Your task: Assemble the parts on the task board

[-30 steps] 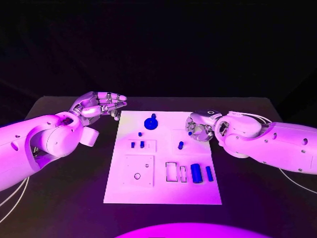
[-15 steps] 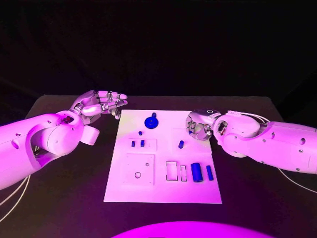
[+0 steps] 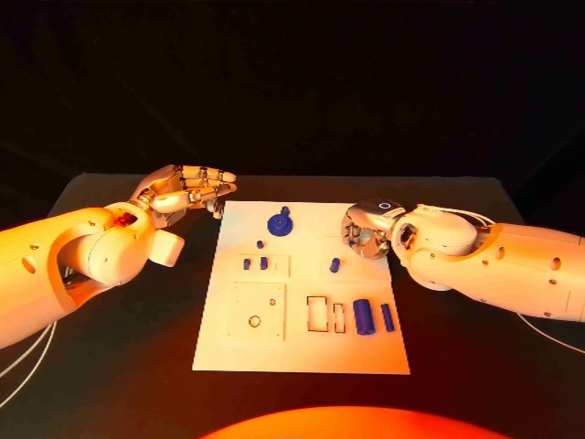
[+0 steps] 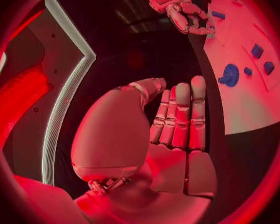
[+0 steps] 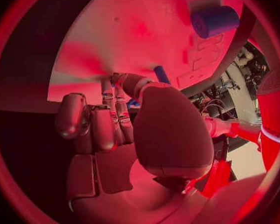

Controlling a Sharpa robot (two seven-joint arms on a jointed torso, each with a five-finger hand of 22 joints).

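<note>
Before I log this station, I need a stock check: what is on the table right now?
Task board: one, white, middle of the black table.
Round part: one, blue, far end of the board.
Small pegs: three, blue, left side of the board.
Small peg: one, blue, near the right hand.
Cylinder: one, blue, near right of the board.
Slim bar: one, blue, beside the cylinder.
Table: one, black.
Left hand: silver, off the board's far left corner, holds nothing.
Right hand: silver, at the board's right edge, fingers curled.
</note>
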